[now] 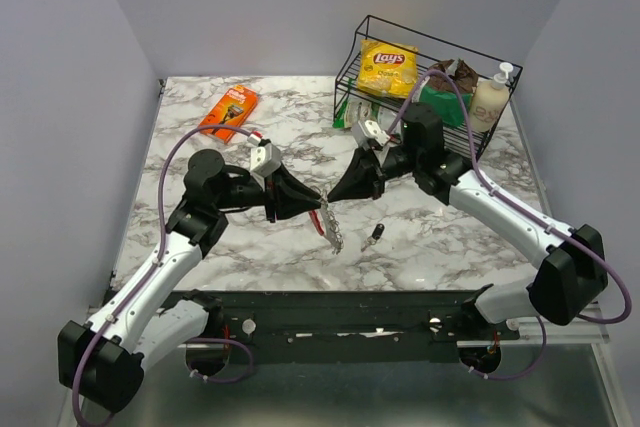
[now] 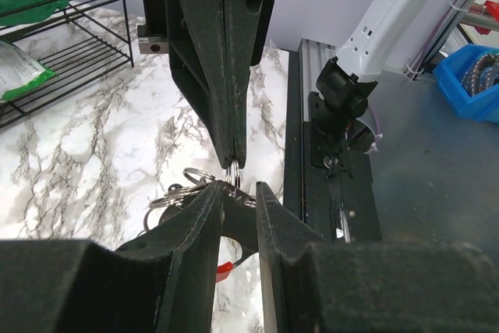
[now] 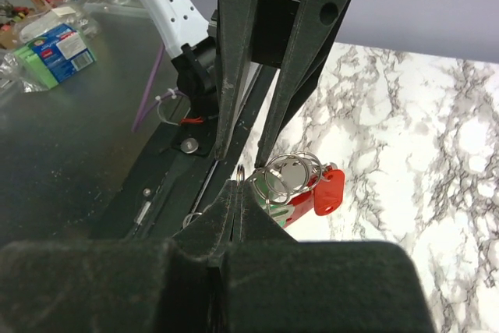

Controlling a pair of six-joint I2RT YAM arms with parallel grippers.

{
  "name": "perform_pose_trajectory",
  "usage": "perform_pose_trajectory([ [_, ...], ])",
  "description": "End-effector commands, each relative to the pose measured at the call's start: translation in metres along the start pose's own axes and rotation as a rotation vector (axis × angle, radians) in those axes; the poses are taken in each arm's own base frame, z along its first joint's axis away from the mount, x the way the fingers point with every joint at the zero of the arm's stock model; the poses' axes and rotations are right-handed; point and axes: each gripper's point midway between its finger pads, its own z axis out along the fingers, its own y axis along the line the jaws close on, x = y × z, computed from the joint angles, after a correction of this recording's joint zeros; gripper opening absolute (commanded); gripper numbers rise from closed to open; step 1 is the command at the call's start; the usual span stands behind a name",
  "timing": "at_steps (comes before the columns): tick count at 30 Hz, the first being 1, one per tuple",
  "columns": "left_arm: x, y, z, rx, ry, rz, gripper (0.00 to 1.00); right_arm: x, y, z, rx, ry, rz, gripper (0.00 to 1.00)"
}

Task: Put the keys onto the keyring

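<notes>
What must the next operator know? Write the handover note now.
Right gripper: shut on a small wire ring of the keyring bunch.
Left gripper: jaws partly apart at that same ring; whether it grips is unclear.
Keyring bunch, with a red piece, hangs between both tips above the marble table.
Left to do: one loose key lies on the table, not threaded.

Overhead view faces down on the worktop (image 1: 450, 237); both wrist cameras, close-in, face each other, sharing the keyring (image 2: 204, 189).
</notes>
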Motion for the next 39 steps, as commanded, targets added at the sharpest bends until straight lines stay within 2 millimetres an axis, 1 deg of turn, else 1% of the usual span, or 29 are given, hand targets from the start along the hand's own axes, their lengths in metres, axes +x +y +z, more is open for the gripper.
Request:
perform_pose_trajectory([
  [1,-0.006,-0.001,0.000,0.007,0.002,0.018,0.33,-0.002,-0.010,0.000,0.033,0.016,0.019,0.01],
  [5,-0.013,0.000,-0.003,-0.041,0.007,0.054,0.34,0.003,-0.016,0.000,0.051,0.029,0.044,0.01],
  [11,-0.010,0.001,-0.005,-0.052,0.028,0.045,0.34,0.006,-0.019,0.001,0.055,0.037,0.063,0.01],
  [16,-0.010,0.002,-0.005,-0.062,0.022,0.044,0.33,0.006,-0.016,0.001,0.044,0.035,0.049,0.01],
  [21,-0.014,0.005,-0.008,-0.109,-0.003,0.067,0.30,-0.002,-0.016,0.001,0.057,0.015,0.054,0.01],
  [22,-0.015,0.007,-0.009,-0.122,-0.009,0.069,0.30,-0.010,-0.018,0.001,0.060,-0.009,0.009,0.01],
  [23,-0.015,0.008,-0.010,-0.136,-0.015,0.073,0.30,-0.011,-0.013,0.001,0.049,-0.020,0.006,0.01],
  [24,-0.020,0.007,-0.012,-0.152,-0.031,0.090,0.30,-0.012,-0.008,0.001,0.034,-0.032,0.026,0.01],
  [25,-0.022,0.013,-0.014,-0.195,-0.043,0.095,0.30,-0.021,-0.007,0.002,0.019,-0.057,-0.027,0.01],
  [26,-0.021,0.015,-0.016,-0.213,-0.049,0.099,0.31,-0.019,0.001,0.002,-0.025,-0.064,-0.025,0.01],
  [27,-0.026,0.016,-0.019,-0.245,-0.070,0.115,0.32,-0.022,0.007,0.002,-0.045,-0.073,0.001,0.01],
  [28,-0.029,0.024,-0.023,-0.301,-0.086,0.117,0.32,-0.028,0.009,0.002,-0.065,-0.090,-0.047,0.01],
  [29,-0.026,0.026,-0.025,-0.325,-0.092,0.118,0.33,-0.027,0.016,0.001,-0.113,-0.089,-0.045,0.01],
  [30,-0.033,0.025,-0.030,-0.353,-0.121,0.141,0.33,-0.026,0.019,0.001,-0.138,-0.086,-0.034,0.01],
  [31,-0.036,0.026,-0.034,-0.380,-0.139,0.143,0.33,-0.025,0.022,0.001,-0.163,-0.081,-0.028,0.01],
  [32,-0.034,0.032,-0.039,-0.431,-0.155,0.143,0.33,-0.024,0.027,0.000,-0.192,-0.075,-0.022,0.01],
  [33,-0.042,0.028,-0.046,-0.455,-0.191,0.171,0.33,-0.024,0.028,0.000,-0.203,-0.074,-0.044,0.01],
  [34,-0.044,0.030,-0.051,-0.488,-0.212,0.176,0.33,-0.023,0.032,-0.001,-0.211,-0.067,-0.017,0.01],
  [35,-0.042,0.035,-0.056,-0.534,-0.226,0.174,0.33,-0.023,0.034,-0.001,-0.216,-0.064,-0.013,0.01],
  [36,-0.046,0.031,-0.061,-0.551,-0.249,0.190,0.33,-0.024,0.032,-0.002,-0.208,-0.067,-0.068,0.01],
  [37,-0.046,0.031,-0.064,-0.561,-0.256,0.195,0.34,-0.025,0.035,-0.003,-0.214,-0.063,-0.044,0.01],
  [39,-0.040,0.031,-0.065,-0.565,-0.256,0.190,0.34,-0.030,0.041,-0.004,-0.236,-0.067,-0.054,0.01],
])
